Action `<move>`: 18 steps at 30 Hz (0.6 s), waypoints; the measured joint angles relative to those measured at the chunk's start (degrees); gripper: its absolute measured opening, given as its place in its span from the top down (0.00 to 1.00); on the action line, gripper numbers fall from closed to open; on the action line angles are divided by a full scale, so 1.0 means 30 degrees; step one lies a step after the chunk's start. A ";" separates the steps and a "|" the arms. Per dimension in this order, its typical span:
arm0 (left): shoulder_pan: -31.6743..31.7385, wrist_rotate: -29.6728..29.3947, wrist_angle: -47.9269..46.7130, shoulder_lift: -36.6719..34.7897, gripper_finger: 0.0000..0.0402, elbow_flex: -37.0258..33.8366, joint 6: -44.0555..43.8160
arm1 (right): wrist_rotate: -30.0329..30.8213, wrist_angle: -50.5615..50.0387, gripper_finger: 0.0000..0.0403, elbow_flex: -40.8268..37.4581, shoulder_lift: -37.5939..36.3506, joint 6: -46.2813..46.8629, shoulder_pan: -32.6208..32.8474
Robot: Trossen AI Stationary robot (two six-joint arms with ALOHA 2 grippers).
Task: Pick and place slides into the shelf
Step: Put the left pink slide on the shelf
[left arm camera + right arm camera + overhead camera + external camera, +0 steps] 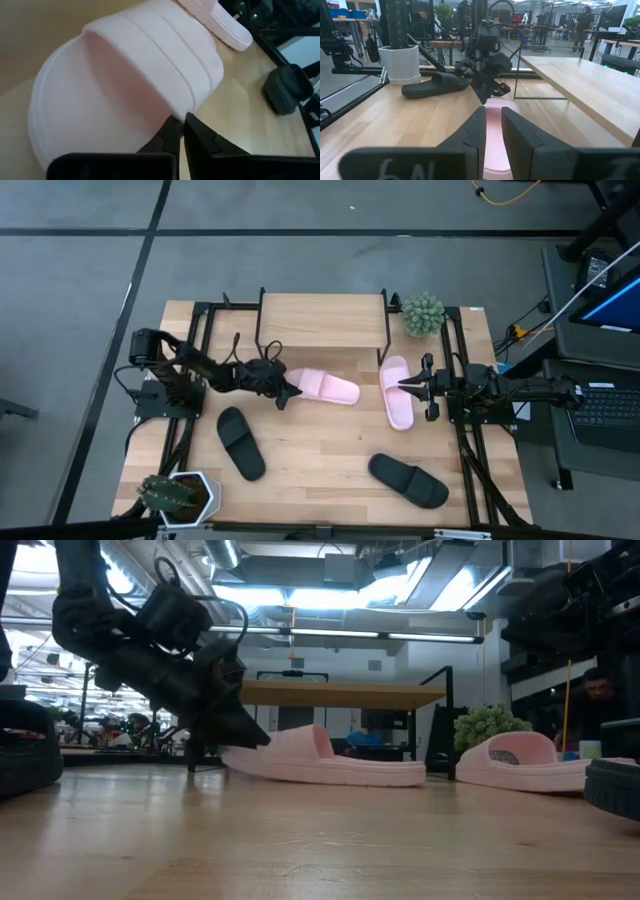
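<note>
Two pale pink slides lie on the table in front of the shelf [322,320]. My left gripper [287,391] is shut, its tips at the side of the left pink slide [322,387], beside the strap [165,55]. My right gripper [404,385] hangs above the right pink slide [397,394] with a narrow gap between its fingers and touches nothing. This slide [530,762] rests flat on its sole. Two black slides [240,443] [408,480] lie nearer the table's front edge. My left gripper's shut fingertips [172,125] stand at the sole's side edge [186,109], just below where the strap joins it. They come slanting down from the table's left. I cannot tell whether they touch it. The slide lies on the table.
A green plant [423,315] stands at the shelf's right end. A cactus in a white pot [180,493] sits at the near left corner. Black frame rails run along both table sides. Bare wood lies between the two black slides.
</note>
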 joint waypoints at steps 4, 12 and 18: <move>-0.0366 0.0292 0.1107 0.0000 0.99 0.0000 -0.0014 | 0.0000 0.0003 0.84 -0.0001 -0.0002 0.0009 0.0001; -0.1084 0.0636 0.2320 -0.0759 1.00 -0.0018 0.0237 | 0.0007 0.0081 0.84 0.0000 -0.0004 0.0042 -0.0007; -0.1125 0.1323 0.2419 -0.2227 1.00 -0.0022 0.0756 | 0.0007 0.1534 0.84 0.0000 0.0004 0.0046 -0.0006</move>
